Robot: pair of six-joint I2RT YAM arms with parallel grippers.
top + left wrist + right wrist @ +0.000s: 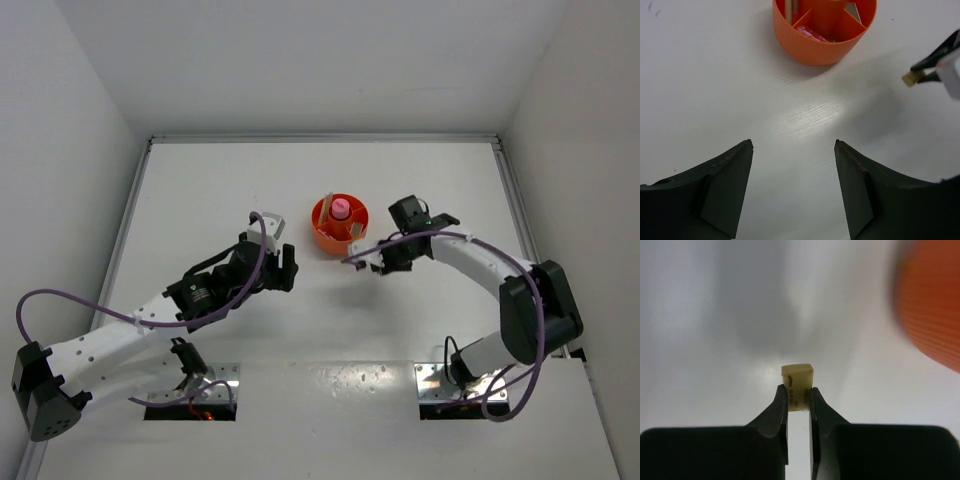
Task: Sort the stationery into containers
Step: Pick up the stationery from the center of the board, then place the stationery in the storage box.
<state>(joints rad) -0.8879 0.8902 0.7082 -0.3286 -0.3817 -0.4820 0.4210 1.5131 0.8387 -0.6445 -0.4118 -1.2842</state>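
Black fingertips of the right gripper [798,395] are closed on the lower half of a tiny tan cube [797,377], which hangs above the white table [715,390], touching nothing else. It is a pale yellowish-tan block with slightly rounded edges and a small dark mark on its left face; only its bottom part is pinched, so the hold looks shallow. The round orange organiser [935,310], ribbed on its outer wall, lies near, at 2 o'clock from the cube in the right wrist view and at about 10 to 11 o'clock from it in the top view. A pink-capped tube [341,208] already fills the central well. My judgement: carry the cube smoothly, without jerks, high enough to clear the rim, centre it over 1 outer compartment, then release only once it is inside the wall line. The left gripper [792,143] is spread wide with nothing in it, with the organiser at its 12 o'clock.
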